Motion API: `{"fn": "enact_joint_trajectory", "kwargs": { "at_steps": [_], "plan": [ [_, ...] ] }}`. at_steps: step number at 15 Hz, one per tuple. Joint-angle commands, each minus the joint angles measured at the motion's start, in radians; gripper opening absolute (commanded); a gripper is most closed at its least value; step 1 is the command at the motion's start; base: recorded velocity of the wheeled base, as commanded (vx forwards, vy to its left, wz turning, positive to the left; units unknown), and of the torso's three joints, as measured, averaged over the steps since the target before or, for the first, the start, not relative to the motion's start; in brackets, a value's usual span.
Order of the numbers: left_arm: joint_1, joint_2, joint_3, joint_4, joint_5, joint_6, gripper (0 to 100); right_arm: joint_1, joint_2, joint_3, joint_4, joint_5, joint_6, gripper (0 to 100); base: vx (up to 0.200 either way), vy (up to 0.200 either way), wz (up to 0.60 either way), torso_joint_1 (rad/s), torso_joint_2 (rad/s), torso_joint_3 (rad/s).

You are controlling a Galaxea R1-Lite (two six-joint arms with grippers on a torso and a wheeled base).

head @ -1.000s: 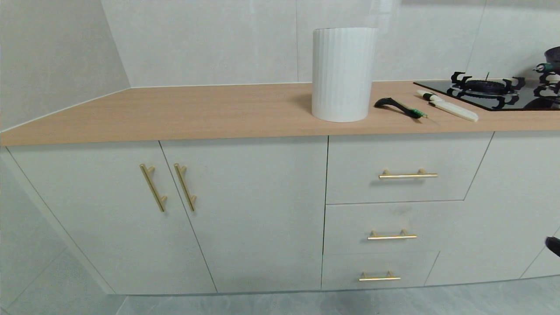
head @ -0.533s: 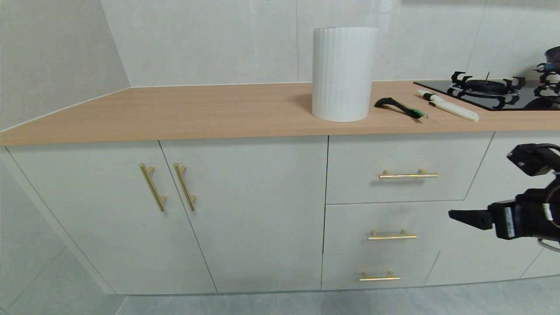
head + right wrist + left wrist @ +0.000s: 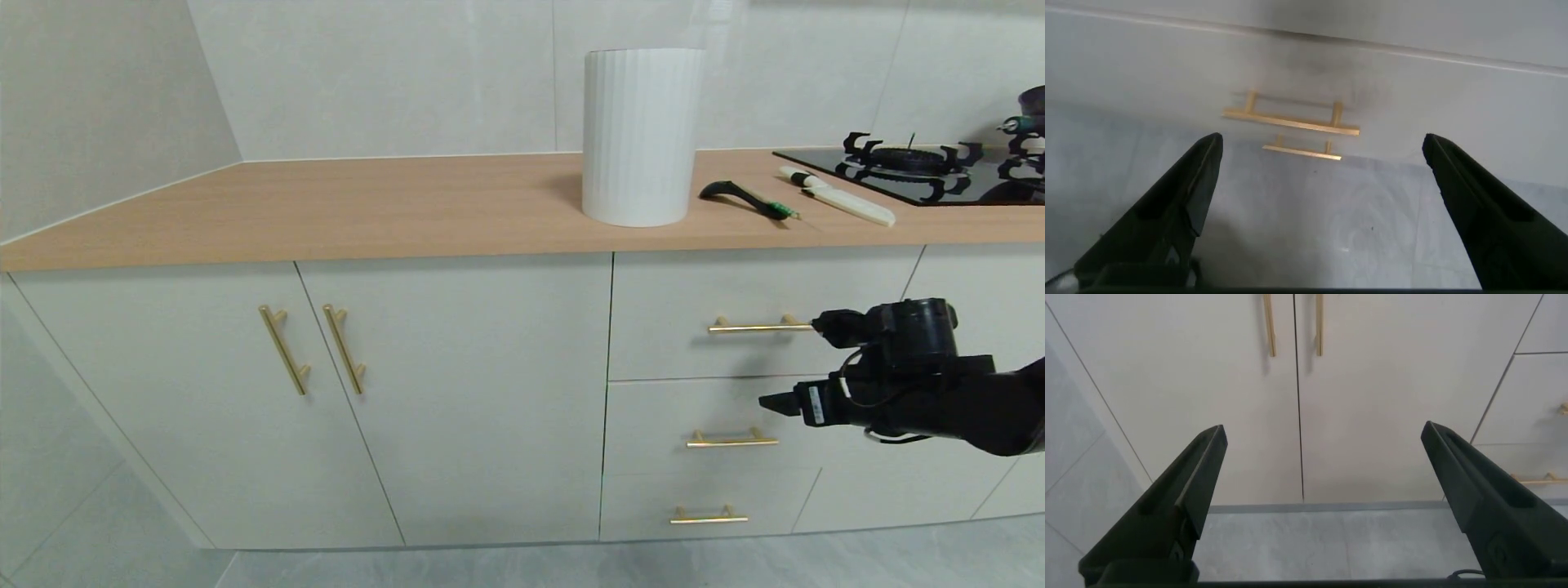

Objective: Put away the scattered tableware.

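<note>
On the wooden counter (image 3: 367,204) a tall white ribbed container (image 3: 641,135) stands upright. To its right lie a black-handled utensil with a green tip (image 3: 747,198) and a white knife (image 3: 837,197). My right gripper (image 3: 790,360) hangs open in front of the drawers, between the top drawer handle (image 3: 761,327) and the middle drawer handle (image 3: 731,441), holding nothing. In the right wrist view its fingers (image 3: 1167,212) spread wide, facing two brass handles (image 3: 1290,122). My left gripper (image 3: 1323,449) is open and empty, low near the floor, facing the cabinet doors (image 3: 1372,392).
A black gas hob (image 3: 914,167) sits at the counter's far right. Below the counter are two doors with brass handles (image 3: 286,349) and three stacked shut drawers, the lowest with its own handle (image 3: 708,517). Grey tiled floor (image 3: 490,567) lies in front.
My right arm has come in from the right edge and moved left and downward, its open gripper now in front of the drawer fronts. The objects on the counter have not moved.
</note>
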Motion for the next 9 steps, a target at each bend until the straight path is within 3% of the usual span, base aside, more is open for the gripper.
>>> {"fn": "enact_joint_trajectory", "kwargs": {
  "at_steps": [1,9],
  "plan": [
    [0.0,0.0,0.0,0.0,0.0,0.0,100,0.0,0.175,0.0,-0.063,-0.008,-0.001,100,0.0,0.0,0.0,0.0,0.0,0.0],
    [0.0,0.0,0.0,0.0,0.0,0.0,100,0.026,0.431,-0.006,-0.466,-0.135,-0.003,100,0.0,0.0,0.0,0.0,0.0,0.0]
  ]
}}
